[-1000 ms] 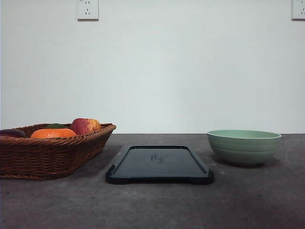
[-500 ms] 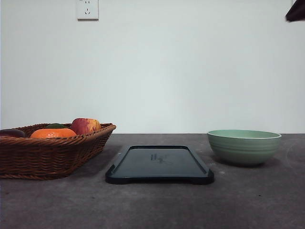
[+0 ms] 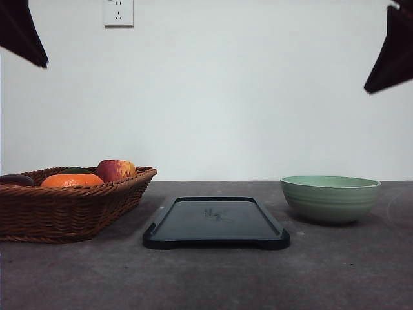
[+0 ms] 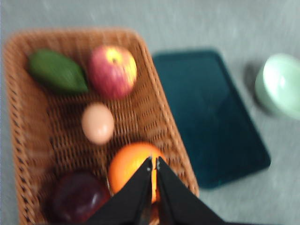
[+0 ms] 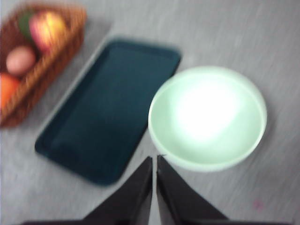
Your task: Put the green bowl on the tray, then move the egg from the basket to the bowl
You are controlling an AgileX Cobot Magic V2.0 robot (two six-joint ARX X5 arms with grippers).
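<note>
The green bowl (image 3: pixel 330 199) stands on the dark table, to the right of the black tray (image 3: pixel 216 223) and off it. The wicker basket (image 3: pixel 71 206) sits to the left of the tray. In the left wrist view a pale egg (image 4: pixel 97 123) lies in the middle of the basket (image 4: pixel 28 140). My left gripper (image 4: pixel 154 161) hangs shut and empty high above the basket, over the orange. My right gripper (image 5: pixel 154 160) is shut and empty, high above the bowl (image 5: pixel 207 117) at its near rim. Both grippers show as dark tips in the upper corners, left (image 3: pixel 40 61) and right (image 3: pixel 371 87).
The basket also holds a red apple (image 4: pixel 112 70), a green fruit (image 4: pixel 58 72), an orange (image 4: pixel 133 171) and a dark purple fruit (image 4: pixel 77 197). A white wall with sockets (image 3: pixel 119 13) stands behind the table. Bare table lies in front of the tray.
Both arms have come down into the front view's upper corners, the right one first and then the left. The bowl, tray and basket have not moved.
</note>
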